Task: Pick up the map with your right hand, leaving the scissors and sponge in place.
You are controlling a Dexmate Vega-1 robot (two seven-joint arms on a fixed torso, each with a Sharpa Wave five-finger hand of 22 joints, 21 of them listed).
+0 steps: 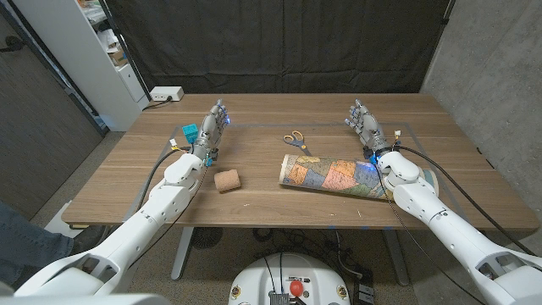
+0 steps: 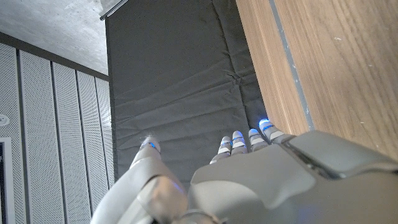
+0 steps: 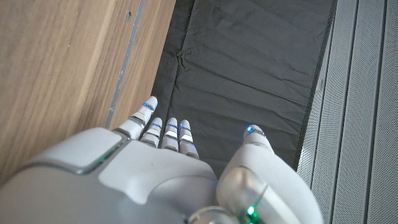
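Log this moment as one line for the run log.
right hand: open, beyond map, no contact | left hand: open, idle | scissors, sponge: in place

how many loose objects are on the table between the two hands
3: the scissors toward the far side near the middle, the rolled map just in front of them beside the right arm, and the sponge nearer the left arm. None looks hidden.
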